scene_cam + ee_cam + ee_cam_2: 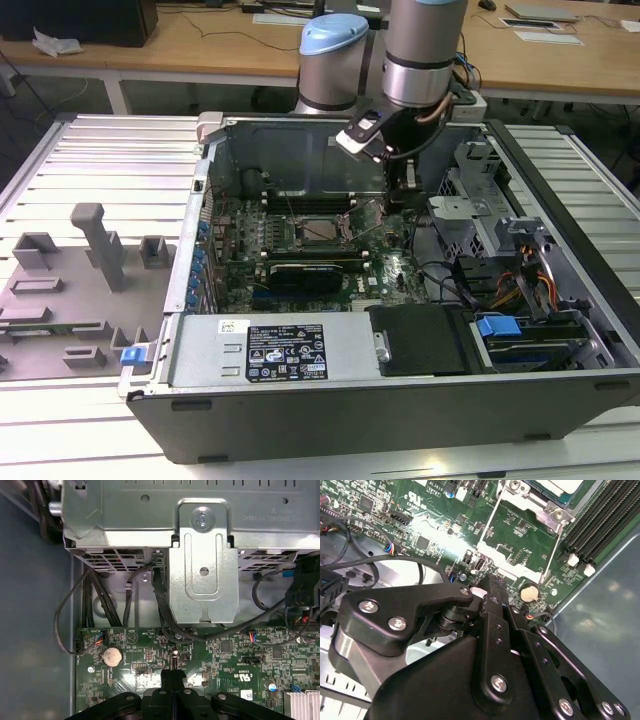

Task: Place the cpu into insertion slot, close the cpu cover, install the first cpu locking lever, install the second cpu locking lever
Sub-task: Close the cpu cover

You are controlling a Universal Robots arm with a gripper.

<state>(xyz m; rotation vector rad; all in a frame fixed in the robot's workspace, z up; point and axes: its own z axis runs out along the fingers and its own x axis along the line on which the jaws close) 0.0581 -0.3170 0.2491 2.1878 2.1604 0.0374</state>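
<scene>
The insertion slot (pixel 300 240) lies in the middle of the green motherboard (pixel 385 265) inside the open computer case. The cpu (pixel 322 230), with its silver-grey top (pixel 557 484), sits in it. A grey metal frame (pixel 542 511), which looks like the cpu cover, edges the chip. A thin wire locking lever (pixel 484 530) stands out from the socket over the board. My gripper (pixel 405 195) hangs low to the exterior view's right of the socket. Its black fingers (pixel 172 680) are pressed together just above the board, with nothing seen between them (pixel 489 585).
Black memory slots (pixel 600 525) run beside the socket. A coin battery (pixel 111 656) and black cables (pixel 100 600) lie close to the fingertips. A metal drive cage (pixel 202 565) rises past the board's edge. A grey fixture tray (pixel 70 290) lies at the exterior view's left.
</scene>
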